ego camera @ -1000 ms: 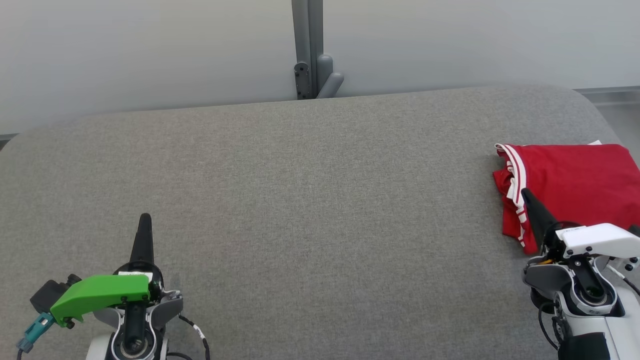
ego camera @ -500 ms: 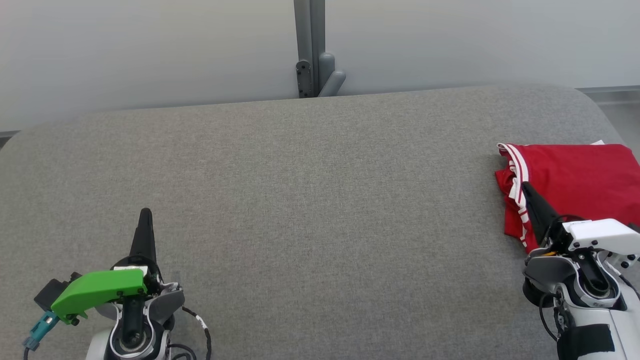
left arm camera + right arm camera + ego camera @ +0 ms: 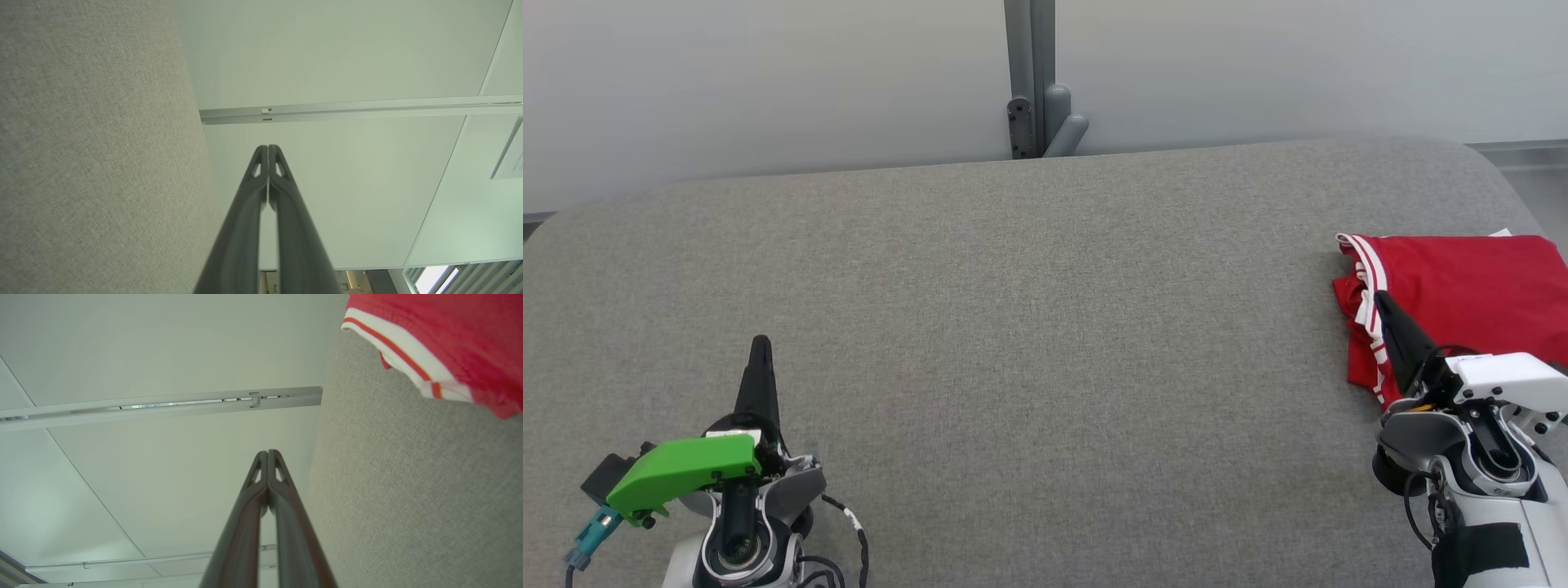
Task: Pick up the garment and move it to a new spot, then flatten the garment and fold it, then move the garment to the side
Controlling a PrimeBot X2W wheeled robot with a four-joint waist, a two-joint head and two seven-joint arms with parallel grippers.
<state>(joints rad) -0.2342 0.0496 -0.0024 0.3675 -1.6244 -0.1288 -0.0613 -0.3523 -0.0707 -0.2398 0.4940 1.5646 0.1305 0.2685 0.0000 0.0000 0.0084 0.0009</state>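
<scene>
A grey fabric-covered table (image 3: 1045, 343) spans the head view, with a pale wall (image 3: 768, 82) behind it. The red garment (image 3: 1470, 294), trimmed in white stripes, lies folded at the table's far right edge, its striped hem bunched along its left side. The right gripper (image 3: 1382, 300) sits low at the right beside that hem. Its two dark fingers are pressed together on nothing, and in the right wrist view they are clear of the cloth. The left gripper (image 3: 760, 345), under a green wrist cover (image 3: 682, 474), rests over bare table at the lower left, well apart from the garment. Its fingers are likewise together and empty. A grey post (image 3: 1029, 82) stands behind the table's middle.
</scene>
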